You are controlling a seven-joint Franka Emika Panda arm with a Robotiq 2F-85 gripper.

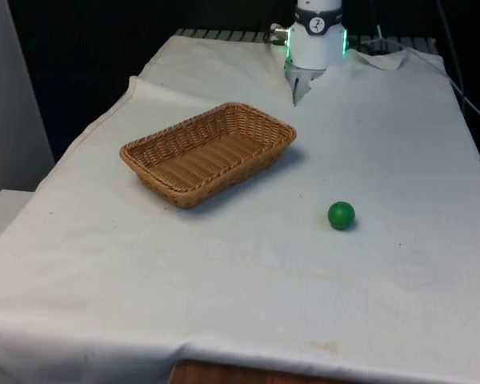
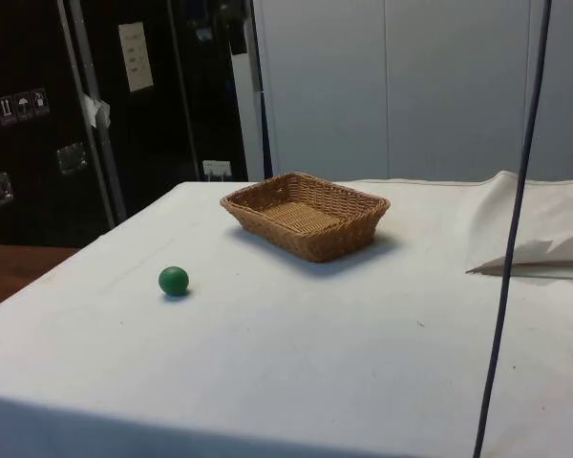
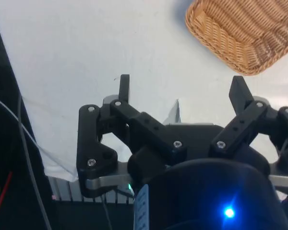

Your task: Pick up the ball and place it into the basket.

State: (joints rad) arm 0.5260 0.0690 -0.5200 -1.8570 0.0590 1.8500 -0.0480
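**Ball untouched on the cloth, basket empty**

Ball (image 1: pixel 342 215) lay on the white cloth (image 1: pixel 248 280), well apart from the wicker basket (image 1: pixel 260 122), toward the front view's right. The basket held nothing. The gripper (image 3: pixel 180 91) hung at the table's far end, its fingers (image 3: pixel 124 87) spread wide with nothing between them. By the look of it, nothing was done yet: reach, grasp, carry and drop all remained.
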